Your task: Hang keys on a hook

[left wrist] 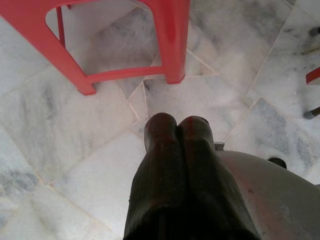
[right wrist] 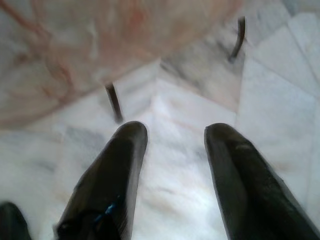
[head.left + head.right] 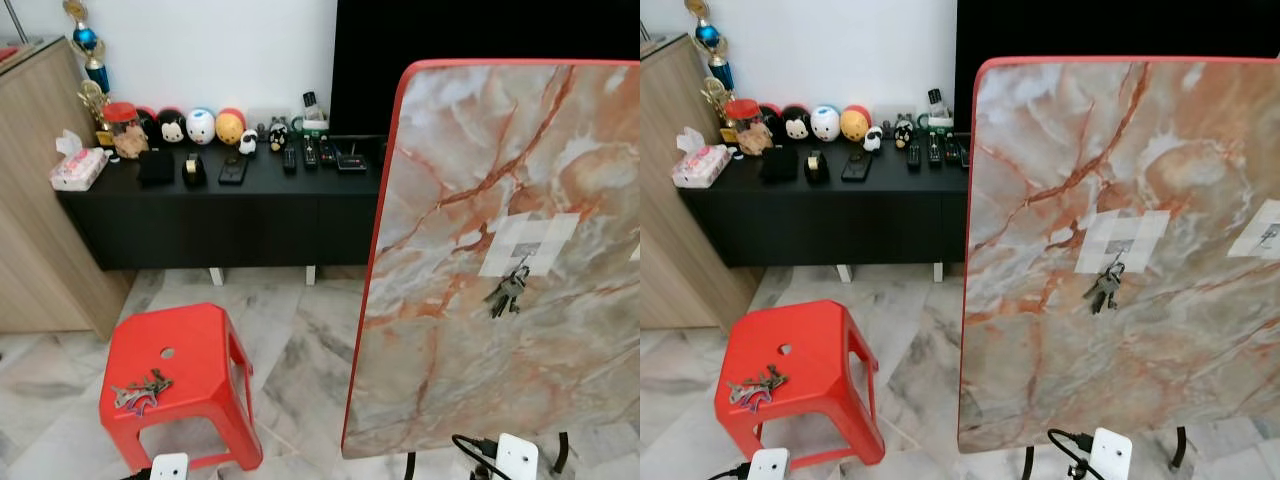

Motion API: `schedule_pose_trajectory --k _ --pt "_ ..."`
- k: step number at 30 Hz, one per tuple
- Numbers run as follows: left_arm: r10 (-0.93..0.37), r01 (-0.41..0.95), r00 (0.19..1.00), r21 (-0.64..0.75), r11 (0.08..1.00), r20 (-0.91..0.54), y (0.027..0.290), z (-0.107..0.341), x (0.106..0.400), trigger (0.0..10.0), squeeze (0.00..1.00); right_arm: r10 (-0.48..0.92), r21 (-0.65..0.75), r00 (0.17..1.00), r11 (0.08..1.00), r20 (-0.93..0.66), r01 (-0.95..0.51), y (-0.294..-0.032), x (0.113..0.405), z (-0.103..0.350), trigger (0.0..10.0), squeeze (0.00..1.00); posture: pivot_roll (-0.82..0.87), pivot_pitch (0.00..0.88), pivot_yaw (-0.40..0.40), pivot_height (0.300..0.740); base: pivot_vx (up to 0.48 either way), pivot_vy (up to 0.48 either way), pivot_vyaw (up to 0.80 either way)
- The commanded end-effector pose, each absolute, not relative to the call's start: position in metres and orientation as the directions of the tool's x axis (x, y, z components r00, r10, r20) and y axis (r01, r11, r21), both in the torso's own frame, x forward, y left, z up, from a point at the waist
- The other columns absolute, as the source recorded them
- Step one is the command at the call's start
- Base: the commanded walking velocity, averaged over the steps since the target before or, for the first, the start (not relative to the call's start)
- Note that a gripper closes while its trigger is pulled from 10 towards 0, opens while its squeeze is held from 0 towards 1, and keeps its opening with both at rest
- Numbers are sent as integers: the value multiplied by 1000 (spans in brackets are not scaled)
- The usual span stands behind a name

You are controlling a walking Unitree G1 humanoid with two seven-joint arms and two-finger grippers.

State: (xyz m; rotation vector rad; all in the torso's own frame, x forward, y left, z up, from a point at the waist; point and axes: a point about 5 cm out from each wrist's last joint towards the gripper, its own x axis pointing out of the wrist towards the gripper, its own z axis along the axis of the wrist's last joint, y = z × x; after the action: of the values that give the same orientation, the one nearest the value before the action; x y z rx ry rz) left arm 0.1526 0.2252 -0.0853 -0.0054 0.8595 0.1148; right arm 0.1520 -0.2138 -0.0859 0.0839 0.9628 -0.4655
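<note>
No legible text; keys (image 3: 507, 292) on hook (image 3: 521, 262).

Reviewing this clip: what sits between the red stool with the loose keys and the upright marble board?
Bare marble floor lies between the red stool and the marble board, as the left eye view shows. The loose keys lie on the stool's seat.

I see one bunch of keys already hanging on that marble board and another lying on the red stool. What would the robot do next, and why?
Probably reach the left gripper down toward the loose bunch of keys on the red plastic stool. Its fingers are shut and point at the floor beside the stool, so they must open first. The upright marble-patterned board already carries one hanging key bunch, and a second hook looks free.
</note>
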Motion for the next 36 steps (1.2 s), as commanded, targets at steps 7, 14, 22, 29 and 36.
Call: schedule_pose_trajectory --k 7,14,22,29,36 --pt "74 -46 644 58 997 -761 226 -82 163 10000 0 -330 -168 358 895 -873 413 -219 127 -100 10000 0 107 0 -22 740 0 0 0" --pt "57 -38 627 42 998 -777 220 -83 166 10000 0 -243 -47 408 900 -880 434 -205 144 -98 10000 0 112 0 -29 740 0 0 0" --pt "73 -75 617 34 997 -783 223 -84 163 10000 0 -188 -18 439 932 -879 363 -199 150 -97 10000 0 104 0 -21 740 0 0 0" --pt "76 -81 602 34 996 -795 226 -86 158 10000 0 -178 -74 440 967 -880 242 -199 148 -98 10000 0 106 0 -22 740 0 261 343" --pt "70 -85 597 23 996 -799 221 -88 154 10000 0 -100 -2 437 976 -894 218 -190 141 -102 10000 0 113 0 -30 740 0 417 457"
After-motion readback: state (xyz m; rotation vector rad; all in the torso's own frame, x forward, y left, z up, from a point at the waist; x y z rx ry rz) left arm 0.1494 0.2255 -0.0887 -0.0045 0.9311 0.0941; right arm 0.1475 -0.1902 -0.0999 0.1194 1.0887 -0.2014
